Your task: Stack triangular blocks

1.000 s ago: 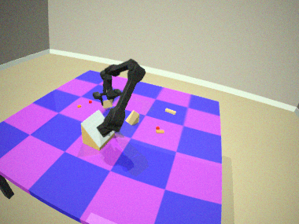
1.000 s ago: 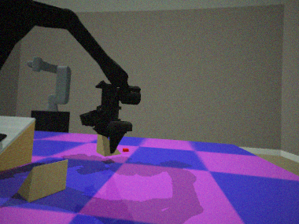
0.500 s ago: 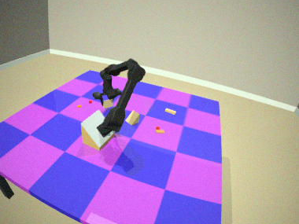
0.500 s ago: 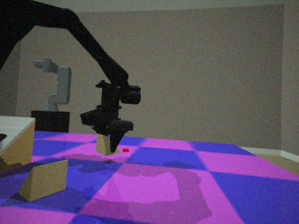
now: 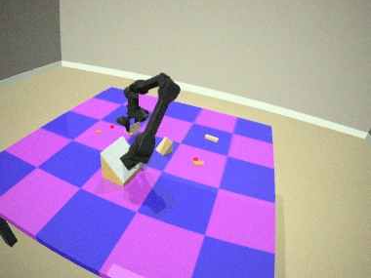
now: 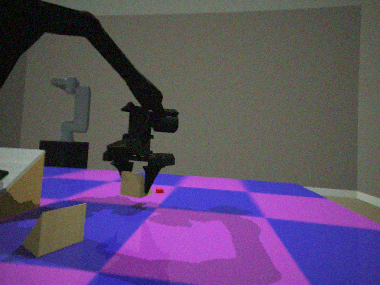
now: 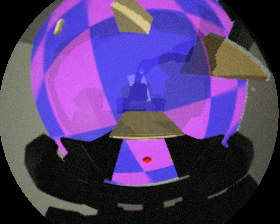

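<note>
Gripping one tan triangular wooden block (image 5: 134,127) (image 6: 132,184) (image 7: 147,125), your black jaws (image 5: 131,127) (image 6: 135,179) are nearer the far edge of the checkered table (image 5: 171,235) (image 6: 190,251) (image 7: 75,85) than the matching block (image 5: 165,146) (image 6: 61,229) (image 7: 132,18).

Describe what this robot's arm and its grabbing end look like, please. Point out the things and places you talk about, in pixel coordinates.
The arm (image 5: 155,120) (image 6: 111,43) is all black, with long slim links and chunky, rounded joints. Its pincer (image 5: 131,128) (image 6: 134,181) is black too, with two fingers tapering downward from wider mounts.
</note>
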`<state>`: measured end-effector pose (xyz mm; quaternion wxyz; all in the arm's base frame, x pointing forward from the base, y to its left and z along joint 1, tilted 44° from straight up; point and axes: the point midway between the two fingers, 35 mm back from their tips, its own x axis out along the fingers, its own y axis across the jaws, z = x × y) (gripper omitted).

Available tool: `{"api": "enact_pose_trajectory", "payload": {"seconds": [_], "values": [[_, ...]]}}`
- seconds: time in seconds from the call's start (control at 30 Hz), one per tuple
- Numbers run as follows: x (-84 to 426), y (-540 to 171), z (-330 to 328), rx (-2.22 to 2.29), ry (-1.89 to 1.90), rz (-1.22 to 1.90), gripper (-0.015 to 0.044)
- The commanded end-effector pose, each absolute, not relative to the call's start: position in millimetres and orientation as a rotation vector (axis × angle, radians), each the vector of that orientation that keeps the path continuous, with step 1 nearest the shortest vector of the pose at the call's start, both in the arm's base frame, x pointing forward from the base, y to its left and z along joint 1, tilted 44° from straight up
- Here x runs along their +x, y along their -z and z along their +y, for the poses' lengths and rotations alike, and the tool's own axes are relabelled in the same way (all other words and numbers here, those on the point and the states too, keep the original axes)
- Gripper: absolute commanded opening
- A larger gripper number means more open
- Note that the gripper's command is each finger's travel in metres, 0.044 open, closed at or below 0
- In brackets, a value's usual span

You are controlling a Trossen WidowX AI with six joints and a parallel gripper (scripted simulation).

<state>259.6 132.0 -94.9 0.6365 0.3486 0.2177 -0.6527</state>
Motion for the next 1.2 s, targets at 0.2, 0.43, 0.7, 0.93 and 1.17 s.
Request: {"api": "enact_pose_trajectory", "payload": {"seconds": [0.2,0.43,0.7,0.93,1.17], "values": [[257.7,95.4,131.6,0.574,1.383,0.692,0.0],[257.1,95.3,131.4,0.429,1.303,0.809,0.0],[256.4,95.1,131.1,0.265,1.205,0.933,0.0],[256.5,95.9,130.4,0.251,1.196,0.943,0.0],[257.6,103.5,123.2,0.26,1.202,0.934,0.0]]}}
